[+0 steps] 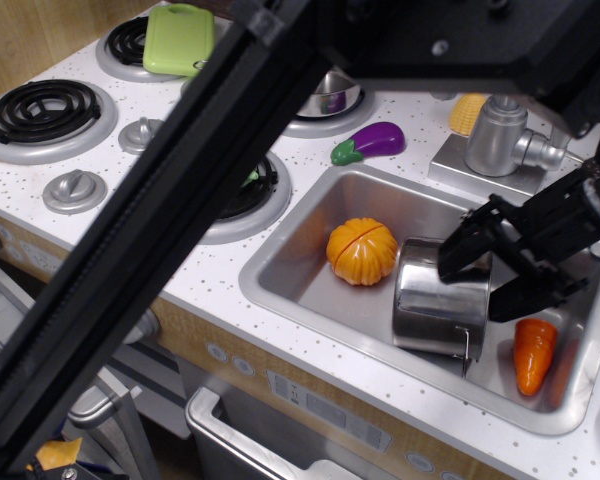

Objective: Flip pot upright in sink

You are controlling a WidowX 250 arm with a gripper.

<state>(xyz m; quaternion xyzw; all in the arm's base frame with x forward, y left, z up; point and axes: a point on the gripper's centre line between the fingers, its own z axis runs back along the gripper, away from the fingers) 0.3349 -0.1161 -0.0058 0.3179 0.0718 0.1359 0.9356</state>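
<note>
Because the pot [442, 298] lies on its side in the sink [298, 262], the claw [490, 275] hangs spread at its rim, seemingly straddling the wall.

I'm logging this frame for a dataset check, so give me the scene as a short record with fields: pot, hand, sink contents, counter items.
pot: steel pot lying on its side in the sink, not upright
hand: hand open, fingers straddling the pot's far rim, not closed on it
sink contents: pot, pumpkin left of the pot, carrot to its right
counter items: eggplant behind the sink, corn by the faucet
</note>
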